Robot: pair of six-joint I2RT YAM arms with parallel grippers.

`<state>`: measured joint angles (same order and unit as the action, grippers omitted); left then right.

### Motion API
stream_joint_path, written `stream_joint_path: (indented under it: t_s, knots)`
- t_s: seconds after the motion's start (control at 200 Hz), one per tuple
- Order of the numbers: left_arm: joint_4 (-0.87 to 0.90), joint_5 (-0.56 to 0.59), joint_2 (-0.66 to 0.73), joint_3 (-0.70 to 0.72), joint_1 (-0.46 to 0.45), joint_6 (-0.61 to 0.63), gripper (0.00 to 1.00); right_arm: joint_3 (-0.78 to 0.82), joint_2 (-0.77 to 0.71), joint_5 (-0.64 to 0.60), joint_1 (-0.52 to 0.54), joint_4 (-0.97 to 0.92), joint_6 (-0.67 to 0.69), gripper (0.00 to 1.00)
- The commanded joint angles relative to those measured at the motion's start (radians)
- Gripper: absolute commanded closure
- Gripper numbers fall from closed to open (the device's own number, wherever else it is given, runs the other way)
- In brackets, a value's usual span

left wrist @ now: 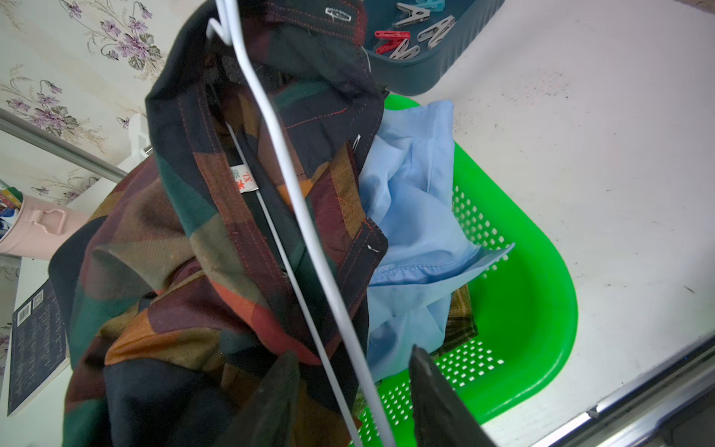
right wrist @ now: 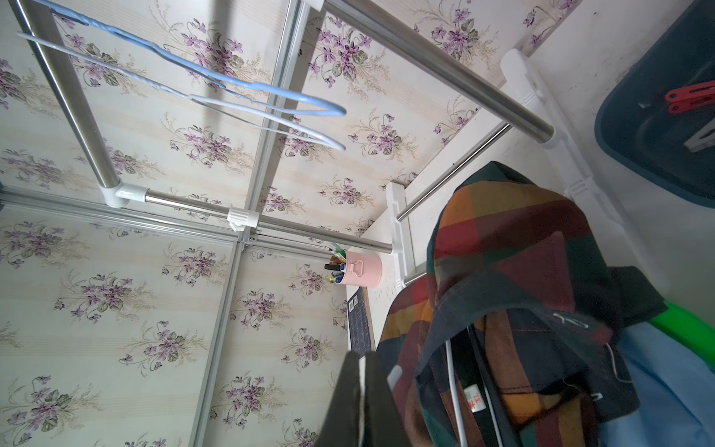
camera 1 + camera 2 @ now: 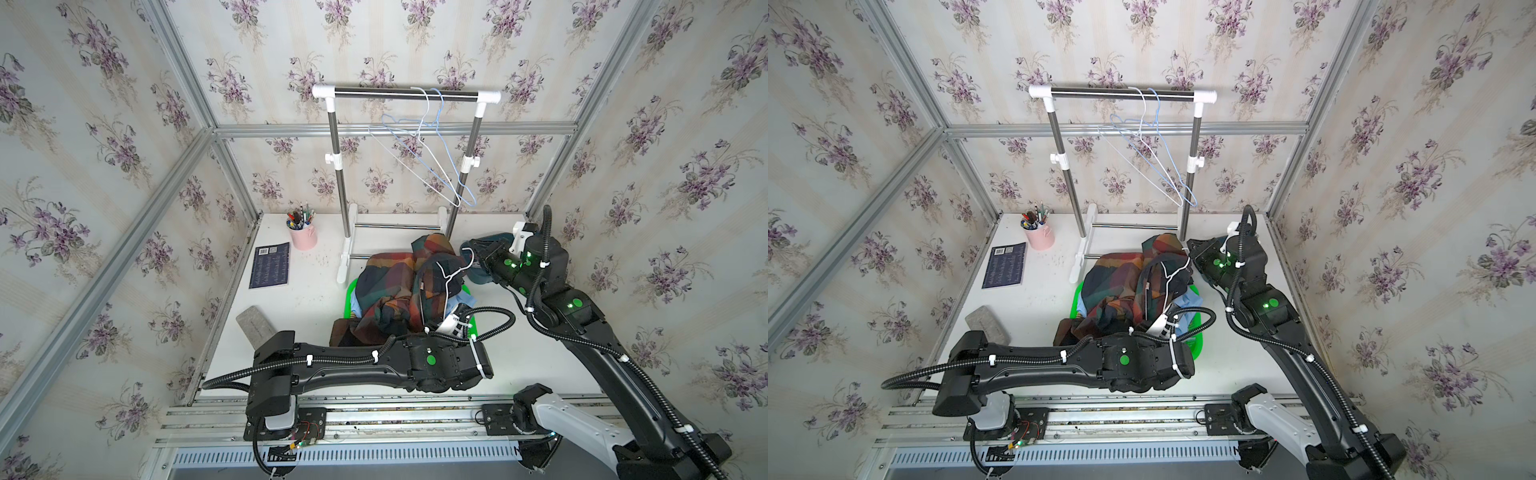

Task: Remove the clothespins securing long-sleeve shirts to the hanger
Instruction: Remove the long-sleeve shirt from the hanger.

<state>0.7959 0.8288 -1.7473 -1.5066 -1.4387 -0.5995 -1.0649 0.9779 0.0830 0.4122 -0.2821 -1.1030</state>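
I see the white table [image 3: 299, 299] under everything. The dark plaid shirt [image 1: 185, 240] is heaped over the green basket [image 1: 534, 309], straight ahead of the left pincer [image 1: 353, 352]. The light blue shirt [image 1: 410, 201] is bunched in the basket, touching the plaid one. The white wire hanger [image 1: 294, 185] runs through the plaid collar and passes between the left pincer's jaws, which stand apart and are not clamping it. The right pincer [image 2: 358, 358] is pressed fully closed beside the collar; I can't tell if it pinches anything. The clothespins [image 1: 410, 35], red, light blue and grey, lie in the dark blue tray [image 1: 421, 73], beyond the collar from the left pincer.
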Motion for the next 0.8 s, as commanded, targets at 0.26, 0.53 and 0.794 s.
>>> stream_joint_path:
  t_s: [0.26, 0.53, 0.794]
  knots:
    - [0.024, 0.032, 0.102, 0.050, 0.019, -0.007, 1.00, 0.021, -0.019, 0.009, 0.002, 0.033, -0.008, 1.00]
    - [0.026, -0.027, 0.318, 0.126, 0.056, 0.141, 1.00, 0.059, -0.041, 0.040, 0.002, 0.040, 0.041, 0.48]
    - [0.086, -0.196, 0.571, 0.150, 0.131, 0.290, 1.00, -0.070, 0.033, -0.023, -0.007, -0.048, 0.275, 0.11]
